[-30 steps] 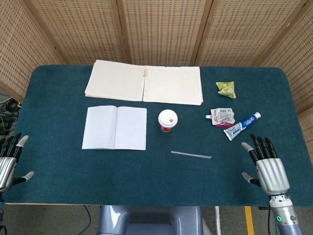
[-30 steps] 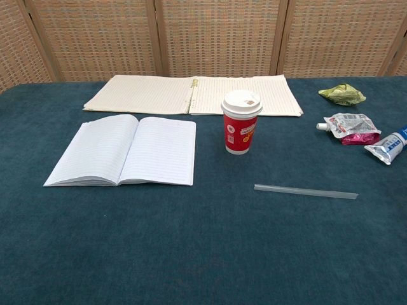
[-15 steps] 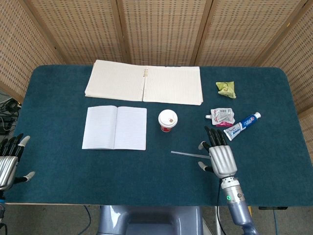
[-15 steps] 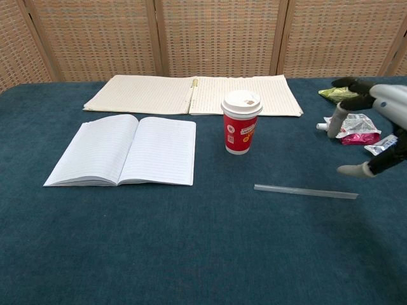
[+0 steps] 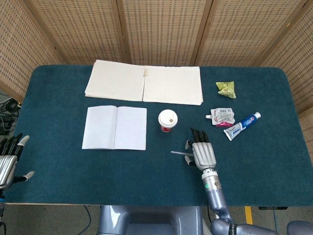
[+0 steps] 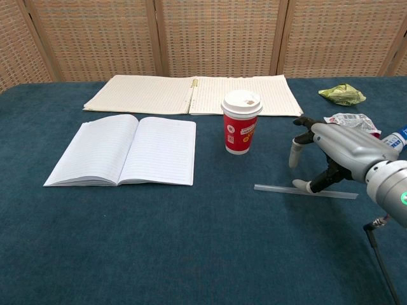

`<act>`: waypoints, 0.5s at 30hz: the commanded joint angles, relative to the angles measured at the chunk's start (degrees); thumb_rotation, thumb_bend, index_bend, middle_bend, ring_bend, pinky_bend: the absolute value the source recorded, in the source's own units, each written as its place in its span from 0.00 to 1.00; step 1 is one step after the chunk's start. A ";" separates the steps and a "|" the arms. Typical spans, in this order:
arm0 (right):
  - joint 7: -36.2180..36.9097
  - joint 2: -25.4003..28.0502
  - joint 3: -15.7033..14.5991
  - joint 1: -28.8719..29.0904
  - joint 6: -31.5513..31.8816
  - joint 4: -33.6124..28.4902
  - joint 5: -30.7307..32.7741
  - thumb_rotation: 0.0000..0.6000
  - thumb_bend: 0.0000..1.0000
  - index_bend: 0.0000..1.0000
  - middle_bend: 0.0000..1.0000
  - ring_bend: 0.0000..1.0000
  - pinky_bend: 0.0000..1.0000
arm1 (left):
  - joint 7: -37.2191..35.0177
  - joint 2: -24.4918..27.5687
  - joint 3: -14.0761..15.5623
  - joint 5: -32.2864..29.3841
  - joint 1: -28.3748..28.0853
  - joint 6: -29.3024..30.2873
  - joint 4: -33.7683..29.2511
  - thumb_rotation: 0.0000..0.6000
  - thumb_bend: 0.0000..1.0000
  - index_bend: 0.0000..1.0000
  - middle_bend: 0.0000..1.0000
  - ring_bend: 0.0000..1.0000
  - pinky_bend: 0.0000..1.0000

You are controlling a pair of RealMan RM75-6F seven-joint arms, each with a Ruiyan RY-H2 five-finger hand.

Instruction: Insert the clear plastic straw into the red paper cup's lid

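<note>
The red paper cup (image 5: 167,122) (image 6: 240,131) with a white lid stands upright near the table's middle. A clear plastic straw (image 6: 280,189) (image 5: 177,153) lies flat on the blue cloth to the cup's front right. My right hand (image 5: 201,151) (image 6: 334,147) hovers over the straw with fingers spread and holds nothing; it covers the right part of the straw in the head view. My left hand (image 5: 9,157) stays at the table's left front edge, fingers apart and empty.
An open exercise book (image 5: 114,128) lies left of the cup. A large open notebook (image 5: 144,82) lies behind it. A green wrapper (image 5: 226,88), a pouch (image 5: 222,116) and a toothpaste tube (image 5: 241,125) sit at the right.
My right hand has moved left from the table's right front edge to above the straw. The left hand, cup and straw have not moved.
</note>
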 commanded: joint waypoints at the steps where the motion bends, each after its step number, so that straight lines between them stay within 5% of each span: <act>1: 0.73 -0.58 -0.08 0.48 -0.39 0.92 0.35 1.00 0.50 0.51 0.10 0.00 0.00 | 0.13 -0.01 -0.03 -0.09 -0.05 -0.05 -0.02 1.00 0.07 0.00 0.00 0.00 0.00; 15: 3.63 -3.24 -0.72 2.09 -2.46 5.78 2.38 1.00 0.50 0.51 0.10 0.00 0.00 | 0.65 -0.20 0.05 -0.67 -0.37 -0.76 0.02 1.00 0.07 0.00 0.00 0.00 0.00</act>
